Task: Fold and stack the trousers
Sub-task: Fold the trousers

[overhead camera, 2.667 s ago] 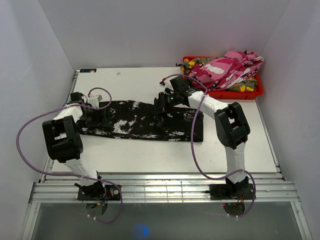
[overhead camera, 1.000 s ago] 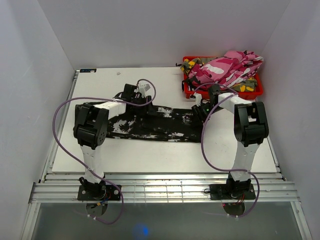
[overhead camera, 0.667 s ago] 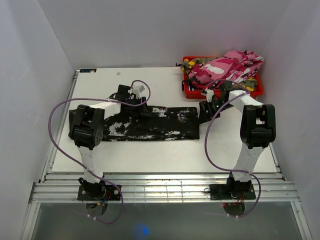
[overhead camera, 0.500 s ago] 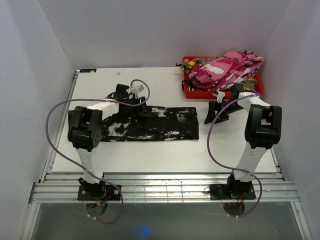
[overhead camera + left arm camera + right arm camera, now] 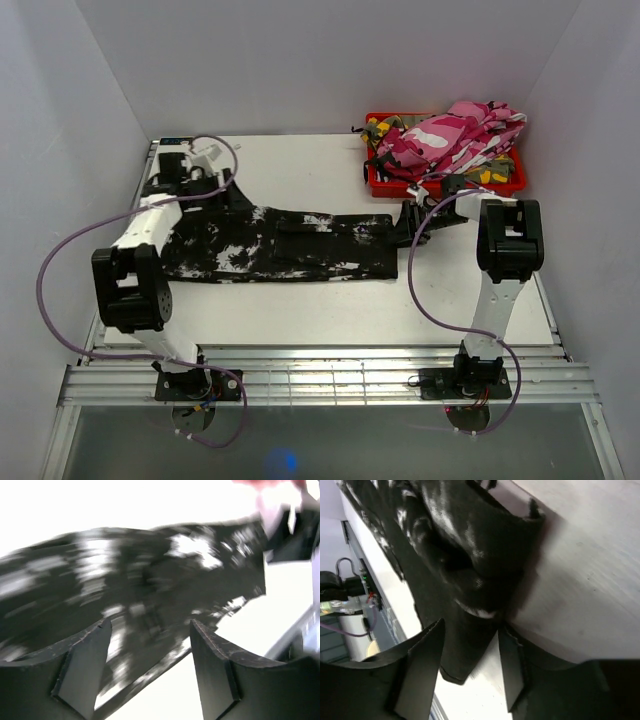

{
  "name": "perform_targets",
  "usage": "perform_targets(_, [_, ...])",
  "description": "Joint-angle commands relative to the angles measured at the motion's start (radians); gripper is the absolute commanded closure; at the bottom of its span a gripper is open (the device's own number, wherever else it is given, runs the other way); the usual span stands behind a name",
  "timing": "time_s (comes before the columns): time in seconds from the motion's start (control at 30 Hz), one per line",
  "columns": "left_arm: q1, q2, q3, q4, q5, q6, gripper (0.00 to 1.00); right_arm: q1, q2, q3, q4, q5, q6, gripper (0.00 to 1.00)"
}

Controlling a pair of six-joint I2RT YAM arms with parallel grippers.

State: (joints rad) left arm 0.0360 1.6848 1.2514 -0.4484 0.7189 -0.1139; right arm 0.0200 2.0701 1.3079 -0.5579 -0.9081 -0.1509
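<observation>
Your left gripper (image 5: 235, 197) hangs over the left end of the black-and-white trousers (image 5: 280, 245), fingers spread wide, holding nothing; the trousers lie stretched across the middle of the table (image 5: 300, 160); your right gripper (image 5: 405, 225) straddles their right-hand hem, and you cannot tell whether it pinches; pink camouflage trousers (image 5: 455, 135) heap in the red bin (image 5: 505, 186), upper right.

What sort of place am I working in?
Probably a lab robot cell: white tabletop boxed in by plain white walls, aluminium rail frame, red plastic bin of pink camouflage trousers.
</observation>
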Motion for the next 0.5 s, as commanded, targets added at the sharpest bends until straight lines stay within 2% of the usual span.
perform_targets(0.0, [0.178, -0.111, 0.037, -0.157, -0.021, 0.068, 0.24, 0.015, 0.057, 0.005, 0.093, 0.051, 0.027, 0.49])
perform_targets(0.03, [0.221, -0.117, 0.039, -0.186, -0.025, 0.091, 0.21, 0.015, 0.059, 0.008, 0.092, 0.052, 0.019, 0.54])
perform_targets(0.07, [0.288, -0.12, 0.04, -0.238, -0.044, 0.111, 0.2, 0.015, 0.055, 0.01, 0.09, 0.054, 0.013, 0.65])
perform_targets(0.1, [0.318, -0.119, 0.042, -0.259, -0.064, 0.182, 0.18, 0.014, 0.048, 0.01, 0.087, 0.051, 0.005, 0.73])
perform_targets(0.17, [0.402, -0.111, 0.042, -0.3, -0.099, 0.23, 0.16, 0.008, 0.018, 0.013, 0.072, 0.049, -0.021, 0.88])
perform_targets(0.2, [0.428, -0.102, 0.042, -0.305, -0.107, 0.243, 0.15, 0.003, 0.007, 0.022, 0.044, 0.049, -0.032, 0.92])
perform_targets(0.37, [0.553, -0.056, 0.046, -0.322, -0.151, 0.344, 0.14, -0.064, -0.08, 0.054, -0.08, 0.051, -0.107, 0.92])
perform_targets(0.47, [0.57, -0.03, 0.04, -0.325, -0.177, 0.402, 0.14, -0.092, -0.134, 0.062, -0.144, 0.054, -0.148, 0.92])
